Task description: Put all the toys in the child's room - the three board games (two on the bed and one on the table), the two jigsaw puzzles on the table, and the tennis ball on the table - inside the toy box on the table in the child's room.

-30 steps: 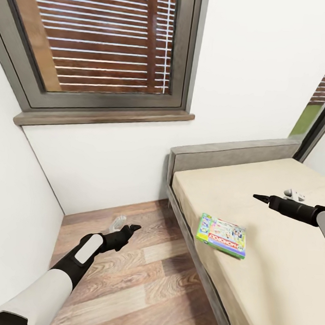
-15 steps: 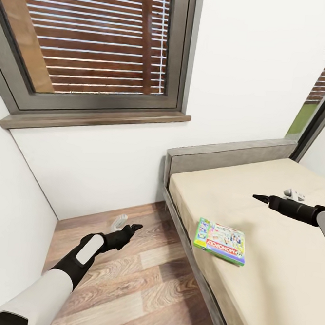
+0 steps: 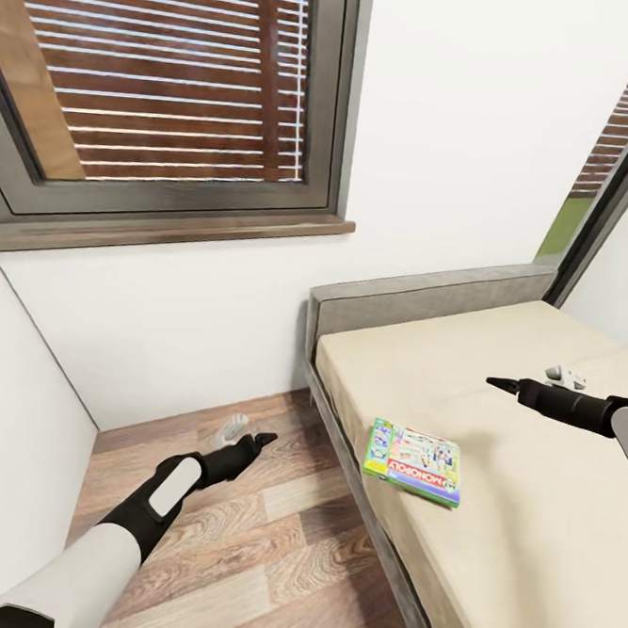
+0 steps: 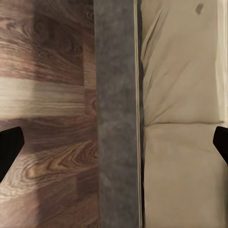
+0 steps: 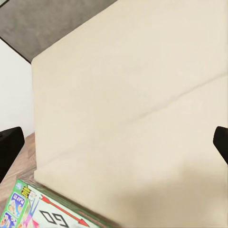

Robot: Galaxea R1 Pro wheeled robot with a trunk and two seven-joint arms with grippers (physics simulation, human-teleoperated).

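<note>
A bedroom in a home

A wide low bed [image 3: 527, 482] with a plain beige mattress and a grey upholstered frame and headboard [image 3: 419, 299] stands in the corner; a green-edged Monopoly board game [image 3: 414, 461] lies on the mattress near its edge; the floor [image 3: 239, 544] is wood plank; the walls [image 3: 459, 155] are plain white; a grey-framed window [image 3: 171, 86] with a wooden sill [image 3: 169, 232] looks onto brown slats outside.
</note>
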